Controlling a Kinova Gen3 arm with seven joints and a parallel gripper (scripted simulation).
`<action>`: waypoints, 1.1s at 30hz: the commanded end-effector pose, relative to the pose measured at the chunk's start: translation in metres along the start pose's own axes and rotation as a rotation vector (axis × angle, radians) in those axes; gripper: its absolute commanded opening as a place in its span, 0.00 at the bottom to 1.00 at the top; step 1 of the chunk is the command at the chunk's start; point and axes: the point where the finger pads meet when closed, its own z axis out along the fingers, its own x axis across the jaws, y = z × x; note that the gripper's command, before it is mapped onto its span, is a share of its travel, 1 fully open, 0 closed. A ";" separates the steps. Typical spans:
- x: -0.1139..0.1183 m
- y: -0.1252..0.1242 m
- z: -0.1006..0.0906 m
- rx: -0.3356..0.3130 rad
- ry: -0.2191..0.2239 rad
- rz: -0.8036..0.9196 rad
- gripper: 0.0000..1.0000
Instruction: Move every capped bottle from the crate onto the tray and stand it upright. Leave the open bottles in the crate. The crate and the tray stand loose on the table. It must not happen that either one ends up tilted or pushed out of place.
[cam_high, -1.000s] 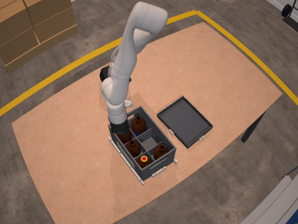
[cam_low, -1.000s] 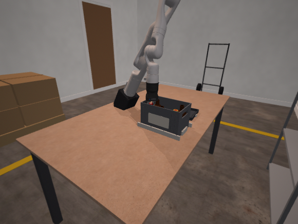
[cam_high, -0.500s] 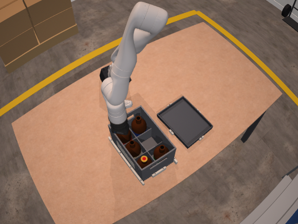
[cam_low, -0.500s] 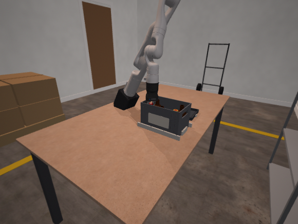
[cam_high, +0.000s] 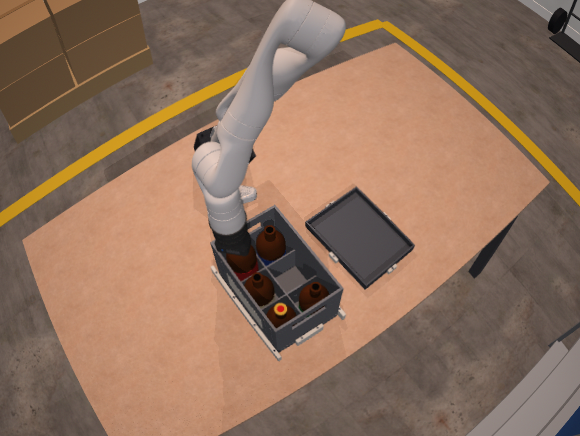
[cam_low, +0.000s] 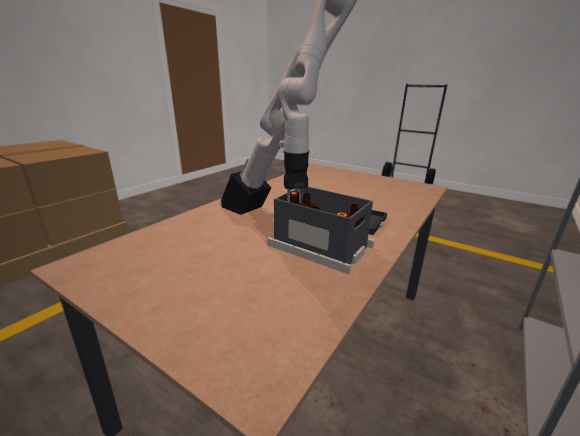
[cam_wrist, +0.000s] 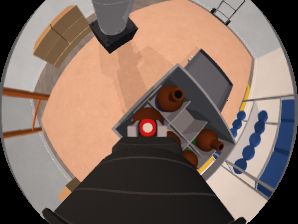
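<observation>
A dark grey crate (cam_high: 320, 320) (cam_low: 345, 237) with six compartments stands on the table. My gripper (cam_high: 239, 250) (cam_low: 295, 191) (cam_wrist: 147, 125) is above its far left compartment and is shut on the neck of a brown bottle (cam_high: 245, 261) with a red cap (cam_wrist: 148, 127). A second capped bottle (cam_high: 281, 311) (cam_low: 342, 214), with a yellow and red cap, stands in the near left compartment. Open brown bottles stand in three compartments: the far right one (cam_high: 270, 242), the middle left one (cam_high: 259, 287) and the near right one (cam_high: 313, 295). The middle right compartment is empty. The dark tray (cam_high: 360, 235) (cam_low: 378, 218) (cam_wrist: 208, 72) lies empty to the right of the crate.
The arm's black base (cam_low: 245, 192) sits on the table behind the crate. Cardboard boxes (cam_high: 60, 55) (cam_low: 50, 190) stand on the floor to the left. A hand truck (cam_low: 417, 135) stands by the far wall. A shelf (cam_low: 560, 310) is at the right.
</observation>
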 end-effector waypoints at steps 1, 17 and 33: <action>-0.002 0.005 -0.013 -0.019 -0.014 -0.004 0.00; -0.001 0.005 -0.055 -0.015 -0.010 -0.003 0.00; -0.001 0.005 -0.097 -0.014 -0.010 -0.002 0.00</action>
